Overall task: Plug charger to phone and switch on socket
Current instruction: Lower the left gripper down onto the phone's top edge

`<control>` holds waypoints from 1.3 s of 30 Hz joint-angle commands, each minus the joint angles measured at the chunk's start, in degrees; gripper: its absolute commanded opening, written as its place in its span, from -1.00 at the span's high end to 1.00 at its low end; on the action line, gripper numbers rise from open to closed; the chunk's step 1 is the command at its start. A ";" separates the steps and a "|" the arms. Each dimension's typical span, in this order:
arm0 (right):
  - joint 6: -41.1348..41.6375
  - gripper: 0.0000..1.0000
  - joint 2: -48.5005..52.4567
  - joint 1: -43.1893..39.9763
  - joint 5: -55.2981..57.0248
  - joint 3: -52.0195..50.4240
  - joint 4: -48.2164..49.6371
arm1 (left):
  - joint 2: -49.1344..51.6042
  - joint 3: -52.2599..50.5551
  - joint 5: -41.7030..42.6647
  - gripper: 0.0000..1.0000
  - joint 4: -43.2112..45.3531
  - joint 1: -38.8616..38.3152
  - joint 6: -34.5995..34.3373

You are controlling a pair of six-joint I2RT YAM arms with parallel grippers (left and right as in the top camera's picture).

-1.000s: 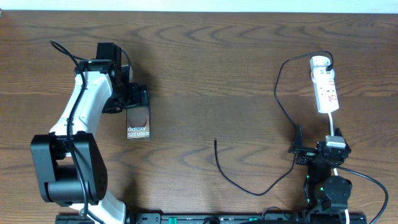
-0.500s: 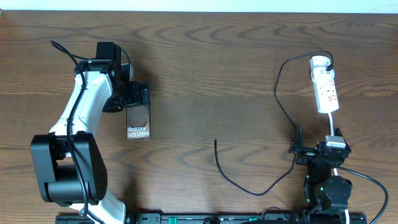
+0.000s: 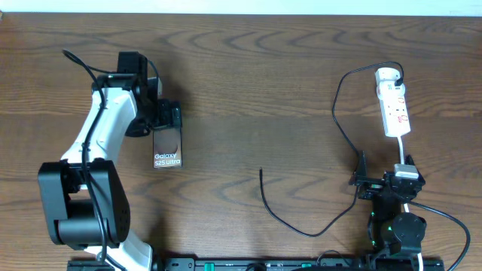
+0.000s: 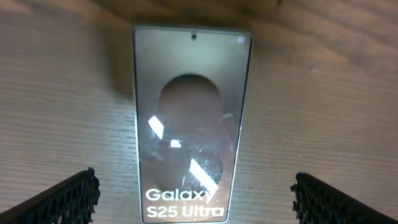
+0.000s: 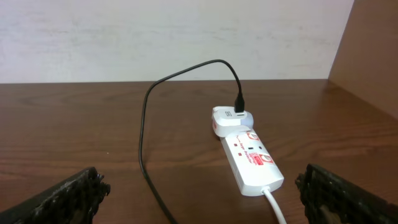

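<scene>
so the left arm (image 3: 105, 113) at 9 o'clock is white links with chunky black joints and a thin black cable (image 3: 75, 59); right arm (image 3: 395, 218) at 5 is mostly black, tiny green LEDs.

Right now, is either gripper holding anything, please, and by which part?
Nothing is held. The left gripper stands open astride the phone, clear of it; the right gripper is open and empty.

left tool (image 3: 166, 123) at end of phone (image 3: 167, 149)

Overhead looks straight down; left wrist views the phone (image 4: 191, 124) closely, right wrist the socket (image 5: 249, 155).
</scene>
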 commanded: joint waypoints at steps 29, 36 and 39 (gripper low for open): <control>-0.83 -0.99 -0.20 0.81 0.26 -0.04 -0.20 | 0.90 -7.39 -6.43 -0.96 5.44 -2.62 -0.28; -0.83 -0.98 -0.20 0.81 0.26 -0.04 -0.22 | 0.90 -7.39 -6.47 -0.96 6.86 -4.22 -0.31; -0.83 -0.99 -0.20 0.81 0.26 -0.04 -0.20 | 0.90 -7.39 -6.71 -0.96 7.32 -4.17 -0.33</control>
